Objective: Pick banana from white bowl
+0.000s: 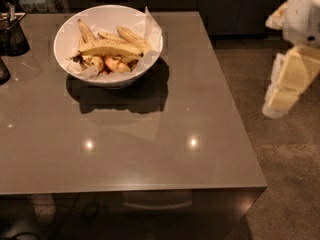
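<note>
The white bowl (pixel 67 34) stands at the far left of the grey table, lined with crinkled white paper. Several bananas lie in it. The longest banana (pixel 109 47), gently curved and yellow with brown speckles, lies across the middle on top of the others. My gripper (pixel 287 86) hangs at the right edge of the view, beyond the table's right edge and far from the bowl, over the floor. It holds nothing that I can see.
A dark cup-like holder (pixel 12 34) with utensils stands at the table's far left edge. Another dark object (pixel 2 71) sits below it. The grey table (pixel 150 149) stretches toward me. Dark cabinets run along the back. Concrete floor lies to the right.
</note>
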Robot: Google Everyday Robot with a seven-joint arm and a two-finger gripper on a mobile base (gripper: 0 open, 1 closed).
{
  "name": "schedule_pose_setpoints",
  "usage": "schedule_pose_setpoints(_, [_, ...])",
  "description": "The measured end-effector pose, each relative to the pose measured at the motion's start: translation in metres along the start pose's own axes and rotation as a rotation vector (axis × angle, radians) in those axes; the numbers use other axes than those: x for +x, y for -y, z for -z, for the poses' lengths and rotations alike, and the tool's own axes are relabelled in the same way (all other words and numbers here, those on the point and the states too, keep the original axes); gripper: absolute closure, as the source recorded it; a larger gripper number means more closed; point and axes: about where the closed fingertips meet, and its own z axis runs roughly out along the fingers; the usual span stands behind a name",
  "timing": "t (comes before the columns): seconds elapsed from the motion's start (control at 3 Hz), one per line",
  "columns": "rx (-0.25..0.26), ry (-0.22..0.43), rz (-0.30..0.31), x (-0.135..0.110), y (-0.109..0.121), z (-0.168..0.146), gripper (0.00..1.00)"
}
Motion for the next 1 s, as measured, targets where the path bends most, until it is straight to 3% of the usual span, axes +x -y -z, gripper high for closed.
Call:
schedule_pose_setpoints(0.33, [0.035, 0.036, 0.041, -0.040, 0.020, 0.021, 0.00])
schedule_pose_setpoints(0.67, [0.029, 0.060, 0.125, -0.076, 0.030, 0.026, 0.00])
schedule_pose_setpoints(1.0, [0.049, 0.074, 0.123, -0.080, 0.032, 0.030, 0.00])
